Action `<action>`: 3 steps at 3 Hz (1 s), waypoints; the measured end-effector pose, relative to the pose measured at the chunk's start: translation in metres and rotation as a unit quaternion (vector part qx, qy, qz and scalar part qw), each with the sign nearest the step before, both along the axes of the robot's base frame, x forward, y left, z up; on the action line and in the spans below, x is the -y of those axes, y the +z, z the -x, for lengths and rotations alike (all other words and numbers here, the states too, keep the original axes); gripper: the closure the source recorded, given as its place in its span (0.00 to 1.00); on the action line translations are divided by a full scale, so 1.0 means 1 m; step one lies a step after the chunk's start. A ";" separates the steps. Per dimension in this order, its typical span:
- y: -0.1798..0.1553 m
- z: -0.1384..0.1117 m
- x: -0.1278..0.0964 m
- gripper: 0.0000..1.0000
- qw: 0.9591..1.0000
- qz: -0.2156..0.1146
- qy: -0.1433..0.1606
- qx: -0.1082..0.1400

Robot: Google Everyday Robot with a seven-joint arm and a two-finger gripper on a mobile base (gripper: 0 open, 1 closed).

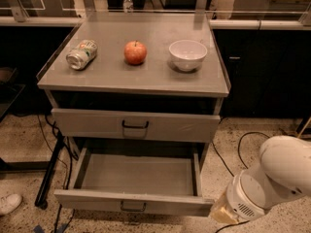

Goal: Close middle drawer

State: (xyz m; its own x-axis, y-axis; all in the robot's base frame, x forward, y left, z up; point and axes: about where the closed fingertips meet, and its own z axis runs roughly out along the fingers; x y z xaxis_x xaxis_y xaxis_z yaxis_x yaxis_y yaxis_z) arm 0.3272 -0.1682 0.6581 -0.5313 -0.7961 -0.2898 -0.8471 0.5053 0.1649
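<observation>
- Silver drinks can (81, 54), lying on its side at the left of the grey cabinet top (112, 76); not part of the task.
- Wide, shallow grey metal middle drawer (136, 176): pulled fully out, interior bare, so it needs an inward push.
- Red apple (135, 52), then white ceramic bowl (187, 55); both stand clear of the drawer's travel.
- Gripper (224, 213): low, just beside the drawer's right front corner, probably staged to push the front panel. Whether it is spread or pressed together cannot be told.

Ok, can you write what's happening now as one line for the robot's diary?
middle drawer: pulled open, not yet closed | gripper: low, by drawer's front right corner | tabletop: can, apple, bowl
</observation>
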 end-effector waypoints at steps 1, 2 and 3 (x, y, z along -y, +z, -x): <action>-0.049 0.004 -0.007 1.00 1.000 0.000 -0.010 -0.029; -0.121 -0.017 -0.027 1.00 0.998 -0.022 -0.046 -0.038; -0.121 -0.017 -0.027 1.00 0.998 -0.022 -0.046 -0.038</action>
State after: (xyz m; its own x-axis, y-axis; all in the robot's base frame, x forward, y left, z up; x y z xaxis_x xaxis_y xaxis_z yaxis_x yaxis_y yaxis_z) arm 0.3440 -0.1414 0.5370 -0.6237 -0.7300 -0.2796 -0.7813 0.5717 0.2503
